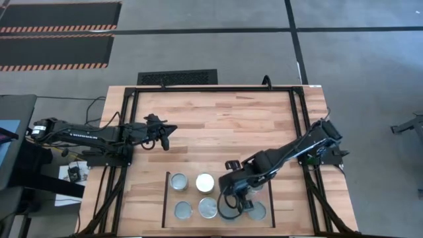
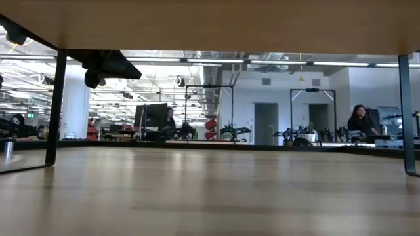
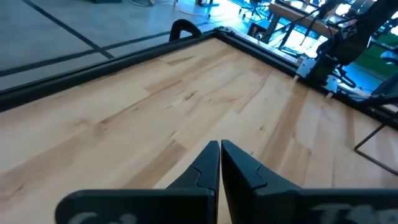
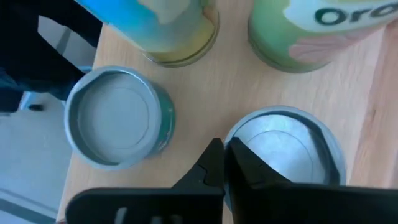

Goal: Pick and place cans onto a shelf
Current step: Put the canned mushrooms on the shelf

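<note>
Several cans stand upright on their bases on the shelf (image 1: 193,196), a wood strip between two thin black bars at the table's near edge. Among them are a white-topped can (image 1: 205,182) and grey-topped cans (image 1: 178,181), (image 1: 207,207). My right gripper (image 1: 239,198) is shut and points steeply down over the shelf's right part. In its wrist view the shut fingertips (image 4: 224,158) sit above the rim of a grey-topped can (image 4: 283,149), with another can (image 4: 118,118) beside it. My left gripper (image 1: 168,132) is shut and waits over the bare table at the left (image 3: 219,149).
Two taller labelled cans (image 4: 168,31), (image 4: 311,31) stand just beyond the right gripper. A black metal frame (image 1: 218,87) runs around the table top. The wood between the left gripper and the shelf is bare. People sit at desks in the room beyond (image 2: 359,121).
</note>
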Motion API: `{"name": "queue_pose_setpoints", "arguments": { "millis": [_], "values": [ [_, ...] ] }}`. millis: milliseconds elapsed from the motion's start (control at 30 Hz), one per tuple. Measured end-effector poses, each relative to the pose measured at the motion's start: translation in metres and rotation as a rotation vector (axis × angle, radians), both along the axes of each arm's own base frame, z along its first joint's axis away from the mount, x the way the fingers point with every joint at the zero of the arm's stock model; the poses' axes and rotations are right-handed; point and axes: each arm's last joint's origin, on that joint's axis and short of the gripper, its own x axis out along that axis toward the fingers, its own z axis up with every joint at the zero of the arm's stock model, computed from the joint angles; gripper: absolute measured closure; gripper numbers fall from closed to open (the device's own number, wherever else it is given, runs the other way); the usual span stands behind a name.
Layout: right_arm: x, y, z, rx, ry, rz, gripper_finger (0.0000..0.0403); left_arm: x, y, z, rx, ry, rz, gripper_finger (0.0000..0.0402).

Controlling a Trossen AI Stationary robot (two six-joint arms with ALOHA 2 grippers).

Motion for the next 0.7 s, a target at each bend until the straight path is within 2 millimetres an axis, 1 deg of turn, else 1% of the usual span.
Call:
{"name": "queue_pose_setpoints", "arguments": {
  "millis": [100,200,467,600,700],
  "values": [
    [0.000,0.002,-0.002,0.007,0.009,-0.023,0.0386,0.000,0.000,0.000,0.017,0.008,-0.006,0.0400],
    [0.000,0.005,-0.001,0.028,0.014,-0.045,0.0374,0.000,0.000,0.000,0.021,0.010,-0.007,0.0400],
    [0.000,0.005,-0.001,0.059,0.030,-0.089,0.0316,0.000,0.000,0.000,0.029,0.014,-0.014,0.0400],
    [0.000,0.005,0.001,0.076,0.015,-0.100,0.0293,0.001,-0.003,0.000,0.036,0.029,-0.125,0.0400],
    [-0.001,0.004,0.011,0.101,-0.036,-0.094,0.0285,0.002,-0.004,0.000,0.042,0.037,-0.190,0.0400]
  ]
}}
